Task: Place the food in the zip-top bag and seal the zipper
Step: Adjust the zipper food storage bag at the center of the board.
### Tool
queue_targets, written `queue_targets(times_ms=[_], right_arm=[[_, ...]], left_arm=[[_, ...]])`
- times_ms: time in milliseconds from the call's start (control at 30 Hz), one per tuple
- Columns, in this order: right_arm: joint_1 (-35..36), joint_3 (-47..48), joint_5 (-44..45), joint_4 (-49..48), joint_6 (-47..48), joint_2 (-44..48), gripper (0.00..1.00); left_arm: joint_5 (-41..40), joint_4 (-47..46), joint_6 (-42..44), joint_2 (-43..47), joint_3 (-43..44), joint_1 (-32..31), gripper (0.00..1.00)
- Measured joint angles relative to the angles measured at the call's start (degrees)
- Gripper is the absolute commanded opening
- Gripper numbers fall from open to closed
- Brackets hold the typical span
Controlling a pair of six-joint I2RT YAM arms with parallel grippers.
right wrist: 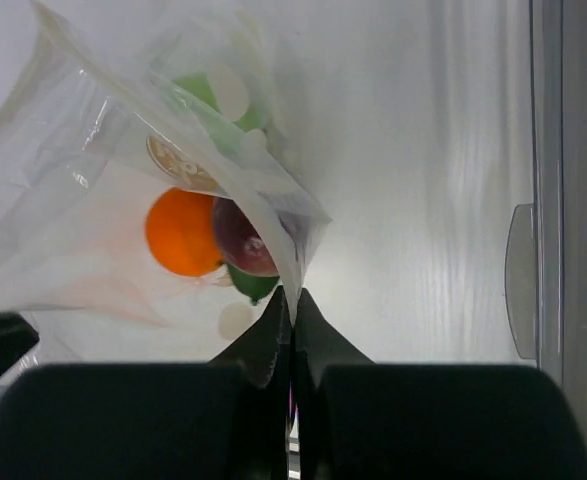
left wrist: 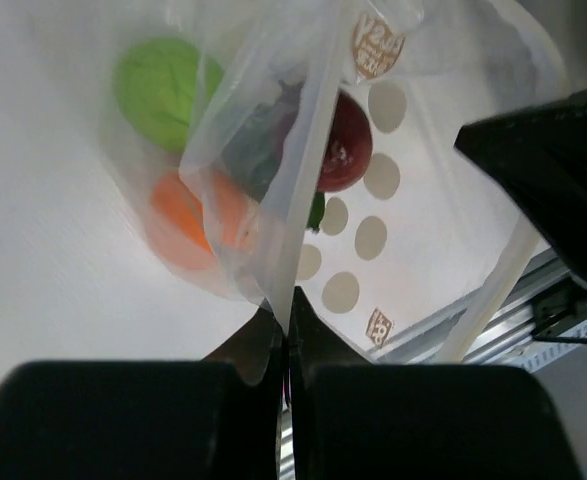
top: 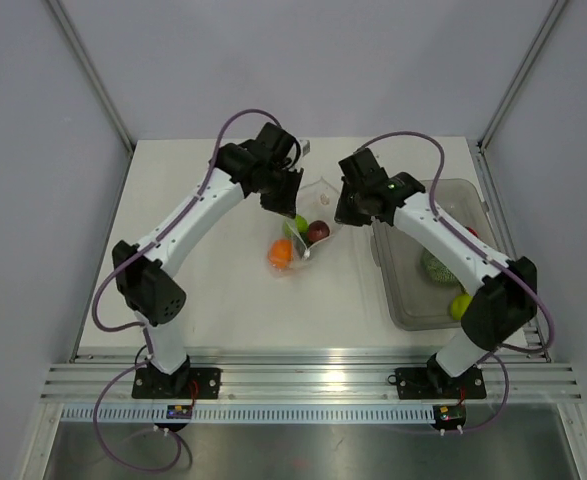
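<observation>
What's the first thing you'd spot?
The clear crinkly plastic bag with white polka dots, mid-table, pinched by the left end effector and right end effector. Inside glow an orange toy fruit and a dark red toy ball. A netted green toy melon sits in the grey translucent tub at right.

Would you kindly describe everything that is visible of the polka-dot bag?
The bag is small, clear, crinkly plastic with white dots and a few brown printed marks. It is stretched between the two arms: the left end effector and the right end effector each pinch its edge, both shut. Through it show an orange, a dark red ball and a green round. Whether it is sealed cannot be told.
</observation>
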State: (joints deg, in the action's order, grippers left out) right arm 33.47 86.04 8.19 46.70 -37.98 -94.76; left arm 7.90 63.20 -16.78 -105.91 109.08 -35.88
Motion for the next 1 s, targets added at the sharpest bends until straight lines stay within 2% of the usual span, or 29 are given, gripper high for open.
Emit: queue_targets(times_ms=[100, 200, 300, 400, 500, 533, 567, 600, 667, 867, 1000], right_arm=[[0.00, 1.81, -1.22, -0.37, 0.48, 6.82, 0.02], [0.00, 2.56, -1.42, -1.60, 0.57, 11.65, 0.01], [0.00, 0.26, -1.20, -2.67, 0.46, 11.30, 0.01], [-0.04, -4.48, -0.33, -2.95, 0.13, 6.25, 0.06], [-0.13, -8.48, -0.39, -1.88, -0.44, 0.22, 0.41], [-0.13, -9.40, -0.46, -1.29, -0.57, -0.79, 0.49], [-0.15, -10.05, -0.55, -0.59, -0.48, -1.05, 0.65], [-0.15, -10.21, -0.57, 0.22, -0.59, -0.76, 0.71], [-0.15, -9.84, -0.37, 0.63, 0.15, 0.96, 0.76], [-0.87, -5.66, 0.31, 2.47, 1.51, 11.78, 0.80], [-7.19, -5.18, 1.92, 4.92, 1.81, 20.44, 0.85]], left_arm=[[-0.20, -0.85, -0.28, 5.40, 4.28, 0.63, 0.00], [0.07, -3.23, -1.18, 12.04, 4.50, 1.20, 0.00], [1.84, -6.80, -2.14, 14.32, 0.61, 1.29, 0.00], [3.34, -8.85, -2.71, 10.56, -3.58, 1.27, 0.00], [5.07, -8.81, -2.78, 3.67, -6.67, 1.27, 0.00], [5.75, -8.83, -2.84, 1.92, -7.82, 1.27, 0.00], [6.21, -8.79, -2.99, 0.90, -9.16, 1.27, 0.00], [6.40, -8.57, -3.17, 0.72, -10.14, 1.27, 0.00], [6.54, -8.02, -3.21, 1.14, -10.29, 1.27, 0.00], [6.80, -8.37, -3.63, 4.35, -8.68, 1.27, 0.00], [6.95, -8.79, -4.13, 5.70, -8.68, 1.27, 0.00]])
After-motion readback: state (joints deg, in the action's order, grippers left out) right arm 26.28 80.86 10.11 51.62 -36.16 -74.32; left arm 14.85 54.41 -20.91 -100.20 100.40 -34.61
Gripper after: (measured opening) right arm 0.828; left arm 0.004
